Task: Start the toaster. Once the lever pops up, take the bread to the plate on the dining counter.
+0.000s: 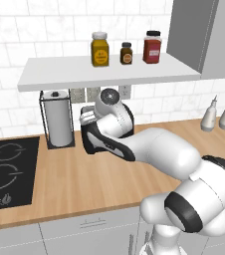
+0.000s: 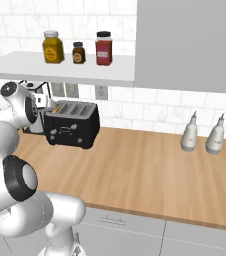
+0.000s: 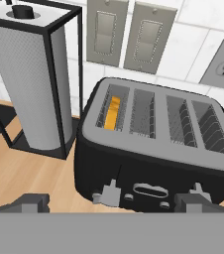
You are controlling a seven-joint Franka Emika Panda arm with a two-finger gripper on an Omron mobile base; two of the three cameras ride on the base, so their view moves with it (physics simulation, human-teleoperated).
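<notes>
we have the gripper (image 3: 112, 202) hanging just in front of the toaster (image 3: 153, 149), its jaws spread as wide as they go and holding nothing. the toaster sits on the wood counter (image 2: 145, 165) against the tiled wall, just beside the paper towel roll (image 3: 32, 84). the bread (image 3: 113, 113) stands in the slot nearest the roll, sunk low, with just an orange-tan edge showing.

the main risk, as we judge it, is pressing the wrong thing: there look to be two levers on the front, the left one (image 3: 109, 194) under the bread's side, another to the right, and small knobs between them. a finger landing on a knob or the far lever would leave the bread untoasted. a push that is angled instead of straight down could also shove the toaster back toward the wall or nudge the roll.

in the left base view our own arm covers most of the toaster. the fingertips show near the bottom of the hand view, and the lower front of the toaster is partly hidden there
</notes>
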